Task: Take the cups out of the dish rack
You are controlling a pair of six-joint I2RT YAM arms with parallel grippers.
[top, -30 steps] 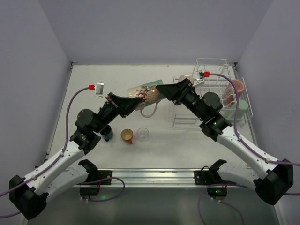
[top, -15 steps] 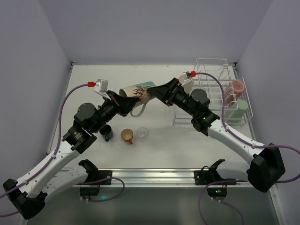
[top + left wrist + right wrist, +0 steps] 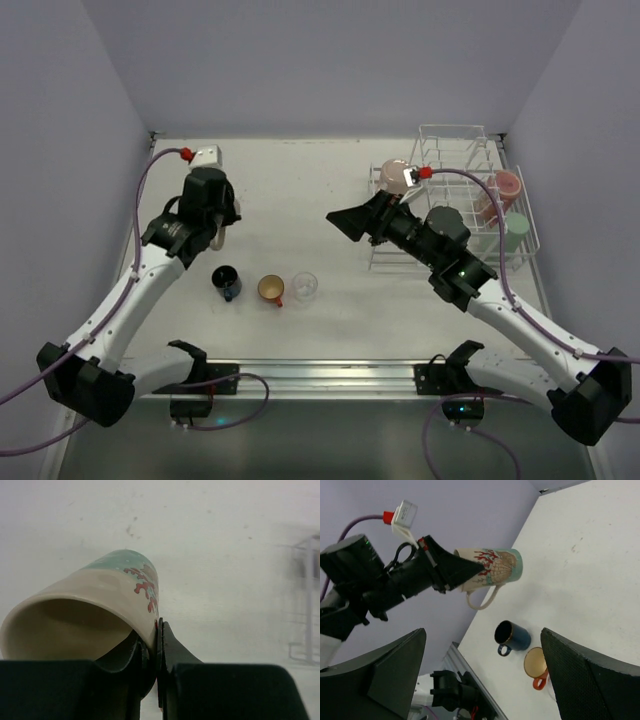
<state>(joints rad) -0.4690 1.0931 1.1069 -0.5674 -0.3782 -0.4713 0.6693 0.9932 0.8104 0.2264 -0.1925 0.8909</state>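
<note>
My left gripper (image 3: 212, 215) is shut on the rim of a beige mug with a green and red pattern (image 3: 100, 610), held on its side above the table's left part. In the right wrist view the mug (image 3: 492, 570) juts from the left gripper (image 3: 455, 572). In the top view the wrist hides most of it. My right gripper (image 3: 345, 218) is open and empty, left of the white dish rack (image 3: 455, 140). Two pink cups and a green tumbler (image 3: 515, 232) are in the rack. A dark blue mug (image 3: 226, 282), an orange cup (image 3: 271, 290) and a clear glass (image 3: 305, 286) stand on the table.
The dark blue mug (image 3: 512, 636) and the orange cup (image 3: 536, 665) also show in the right wrist view, near the table's front rail (image 3: 320, 372). Purple walls enclose the table on three sides. The rack's blurred edge (image 3: 307, 605) shows in the left wrist view.
Both grippers held the patterned mug mid-table. The right gripper has let go and opened. The left arm has swung back to the left with the mug.
</note>
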